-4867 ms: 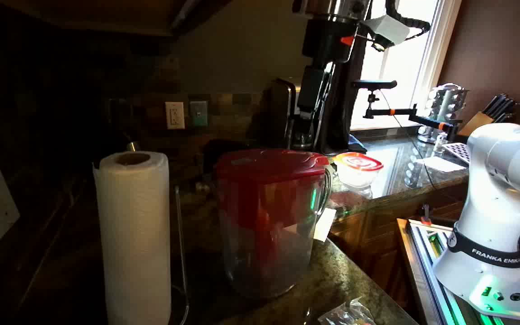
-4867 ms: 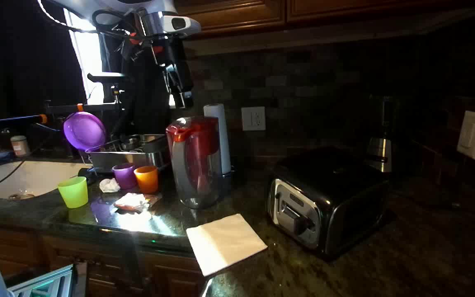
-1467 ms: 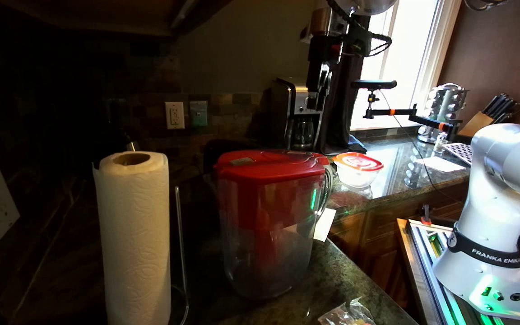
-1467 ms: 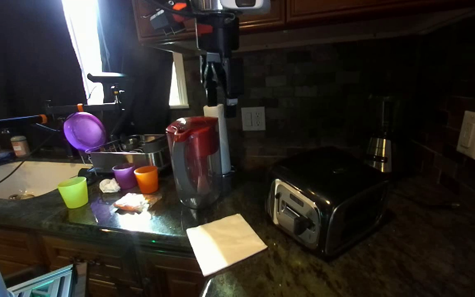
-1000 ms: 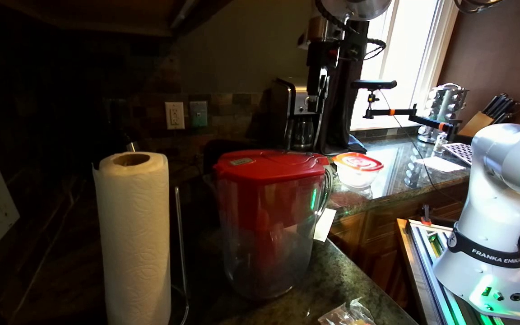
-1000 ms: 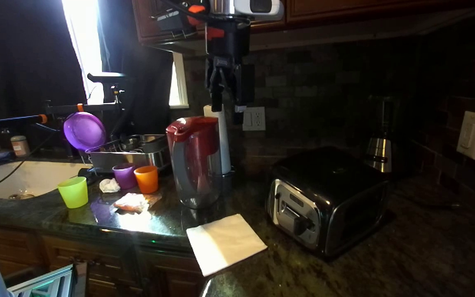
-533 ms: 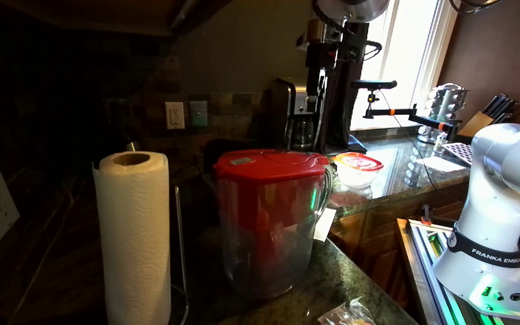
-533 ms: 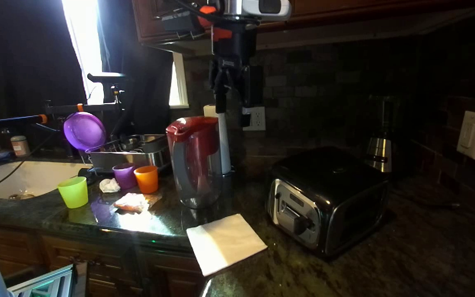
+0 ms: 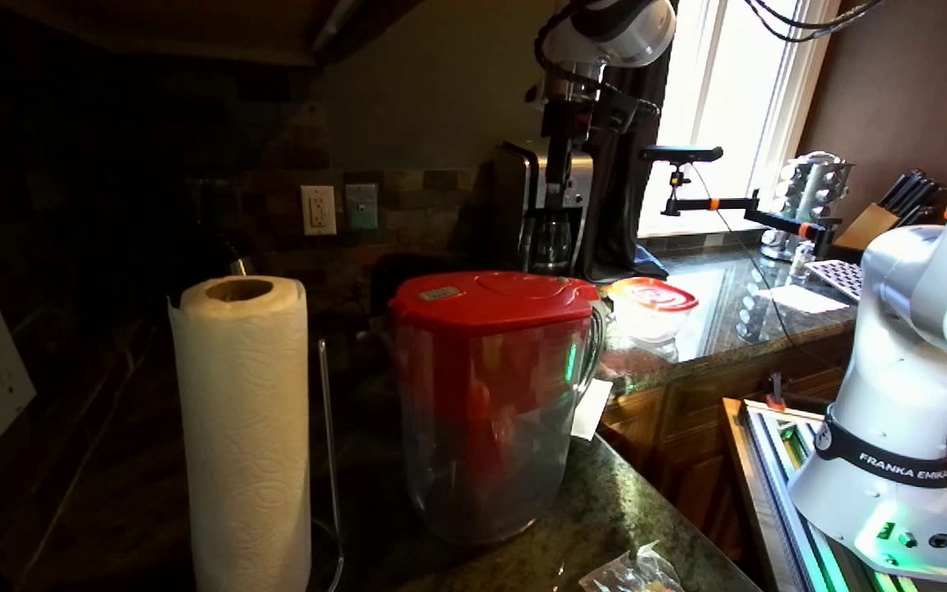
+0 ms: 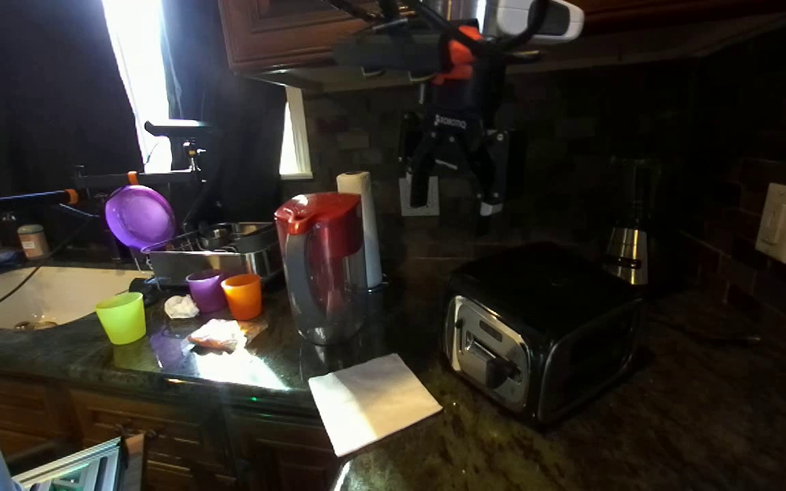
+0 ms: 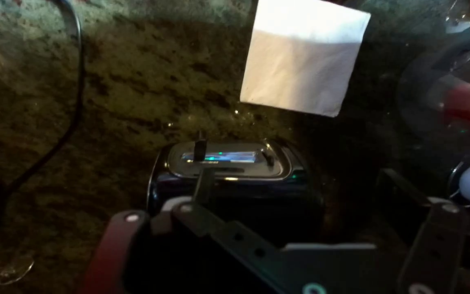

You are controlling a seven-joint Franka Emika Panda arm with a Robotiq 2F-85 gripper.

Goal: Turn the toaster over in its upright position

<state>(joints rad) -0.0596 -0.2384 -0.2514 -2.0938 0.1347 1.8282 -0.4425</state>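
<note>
The toaster [image 10: 557, 300] is a black boxy appliance with a silver front panel and rounded edges. It rests on the dark counter with its lever slot running sideways and no bread slots showing on top. In the wrist view the toaster [image 11: 235, 188] lies below the jaws, partly covered by one finger. My gripper [image 10: 454, 204] hangs in the air above and to the left of it, pointing down, apart from it. The jaws stand wide open with nothing between them in the wrist view [image 11: 297, 175]. In an exterior view the gripper [image 9: 554, 197] shows before the coffee machine; the toaster there is too dim to make out.
A pitcher with a red lid [image 10: 325, 273] and a paper towel roll [image 9: 243, 427] stand beside the toaster. A white napkin [image 10: 376, 402] lies in front. A blender [image 10: 628, 252] is behind it. A cord [image 11: 79, 81] lies on the counter. Cabinets [image 10: 393, 27] hang overhead.
My gripper has moved from above the pitcher to the right, toward the toaster, and now shows its open jaws more broadly. The toaster has not moved.
</note>
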